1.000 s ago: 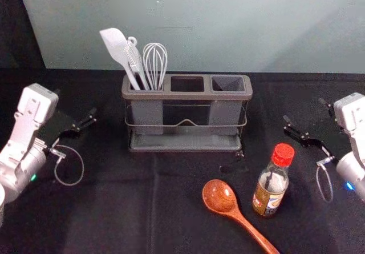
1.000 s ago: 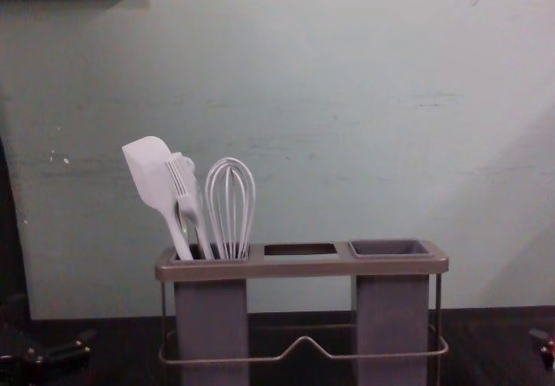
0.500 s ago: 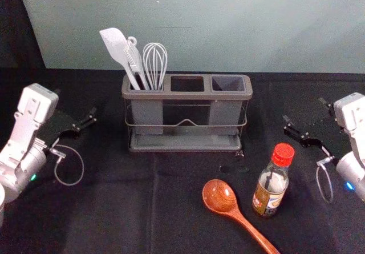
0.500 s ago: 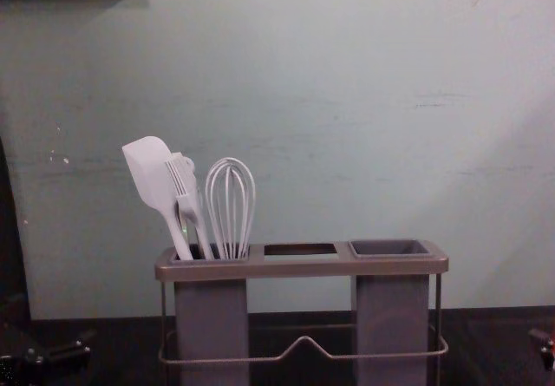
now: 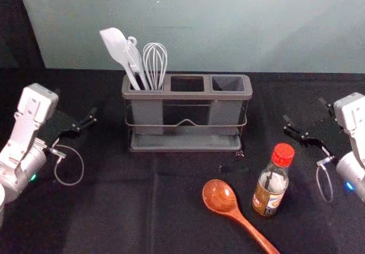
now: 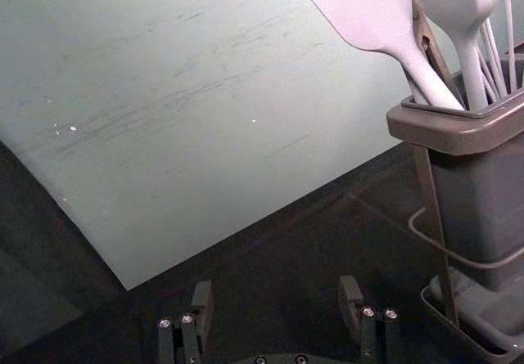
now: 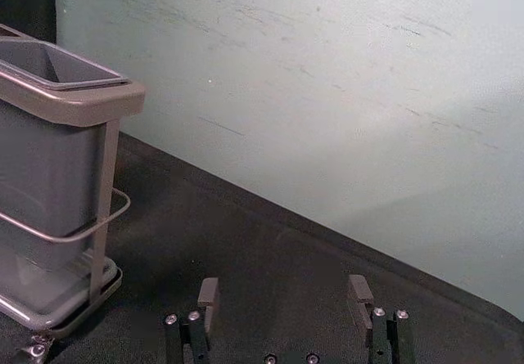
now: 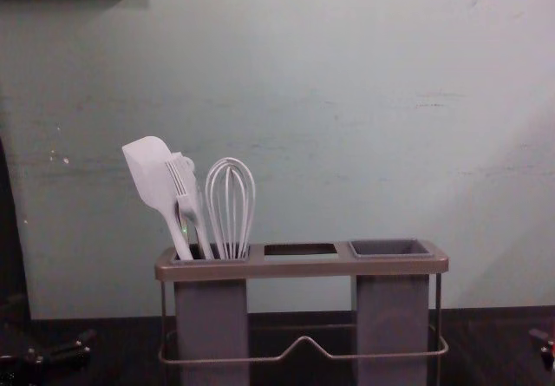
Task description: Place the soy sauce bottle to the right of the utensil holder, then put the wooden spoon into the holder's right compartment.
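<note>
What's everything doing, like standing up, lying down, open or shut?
Soy sauce bottle: upright, red cap on
Wooden spoon: lying down
Utensil holder: upright
Left compartment: holding utensils
Right compartment: open-topped, nothing sticking out
Spatula: leaning
Brush: bristles up
Whisk: wires up
Left gripper: open
Right gripper: open

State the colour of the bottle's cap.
The cap is red, clearest in the head view.
</note>
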Motion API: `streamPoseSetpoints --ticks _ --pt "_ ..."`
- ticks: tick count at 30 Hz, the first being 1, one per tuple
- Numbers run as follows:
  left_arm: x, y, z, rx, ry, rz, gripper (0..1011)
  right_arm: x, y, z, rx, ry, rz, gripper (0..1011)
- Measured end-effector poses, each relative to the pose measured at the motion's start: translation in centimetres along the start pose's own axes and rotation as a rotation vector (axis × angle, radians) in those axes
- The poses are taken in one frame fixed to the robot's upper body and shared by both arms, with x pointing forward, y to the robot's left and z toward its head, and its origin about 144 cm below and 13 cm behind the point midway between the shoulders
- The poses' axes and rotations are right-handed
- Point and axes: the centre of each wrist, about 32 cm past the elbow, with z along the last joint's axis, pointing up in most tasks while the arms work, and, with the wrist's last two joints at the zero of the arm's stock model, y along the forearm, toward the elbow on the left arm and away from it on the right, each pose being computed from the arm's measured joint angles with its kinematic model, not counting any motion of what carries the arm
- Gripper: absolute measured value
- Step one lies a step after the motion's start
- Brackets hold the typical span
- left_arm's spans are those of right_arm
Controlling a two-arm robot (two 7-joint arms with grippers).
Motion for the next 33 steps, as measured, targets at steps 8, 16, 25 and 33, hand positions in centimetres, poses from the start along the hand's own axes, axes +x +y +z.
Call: streamPoseSetpoints --ticks 8,16,25,33 --pt "0.0 0.0 0.0 0.0 0.0 0.0 1005 0.0 0.0 0.0 0.0 0.0 0.0 1002" --pt "0.0 0.0 0.0 0.0 0.0 0.0 1005 0.0 0.0 0.0 0.0 0.0 0.0 1002" --pt "0.0 0.0 0.0 0.0 0.0 0.0 1005 0.0 0.0 0.0 0.0 0.0 0.0 1002" --pt "0.0 0.0 0.0 0.0 0.0 0.0 1005 0.0 0.0 0.0 0.0 0.0 0.0 1002"
